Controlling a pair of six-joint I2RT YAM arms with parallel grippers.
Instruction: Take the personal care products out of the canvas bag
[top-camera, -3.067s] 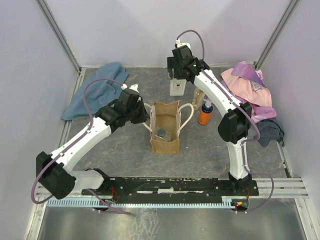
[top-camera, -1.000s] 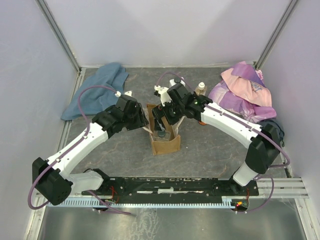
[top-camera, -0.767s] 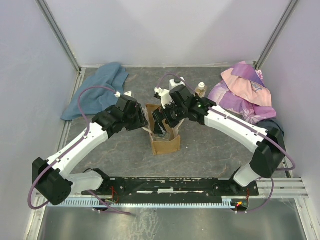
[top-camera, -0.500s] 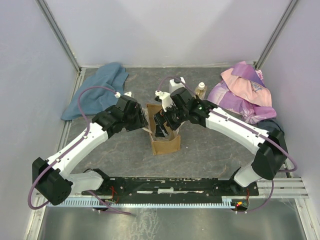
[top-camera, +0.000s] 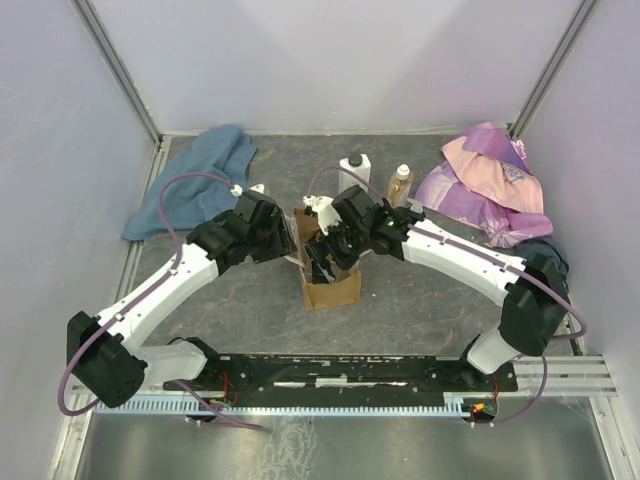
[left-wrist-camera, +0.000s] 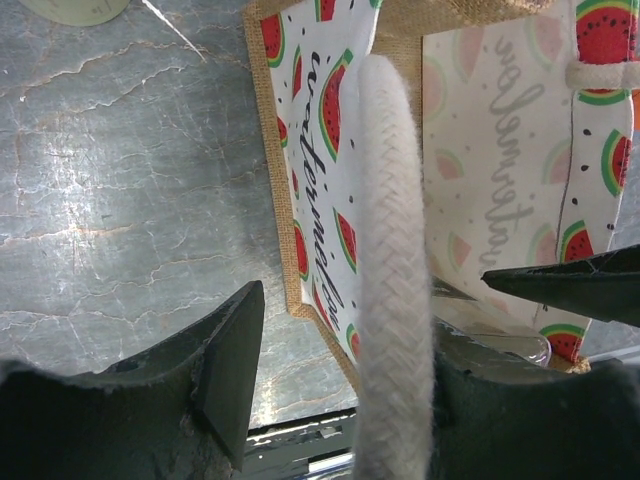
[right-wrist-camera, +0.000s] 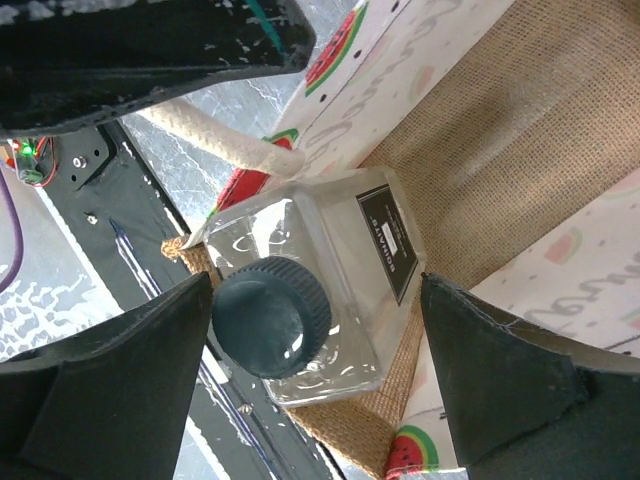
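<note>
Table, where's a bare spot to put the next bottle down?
Bare grey table lies between the canvas bag and the base rail, and at the far edge between the blue cloth and the white bottle. It's crowded at the bag's mouth and far right, by the pale bottle and pink-purple cloth.

Even, bright light is shed from above, so that only faint shadows are cast on the grey table (top-camera: 400, 312), while white glare is seen on the clear dark-capped bottle (right-wrist-camera: 320, 285), and the nearest parts of both wrist views are rendered dark and soft.
</note>
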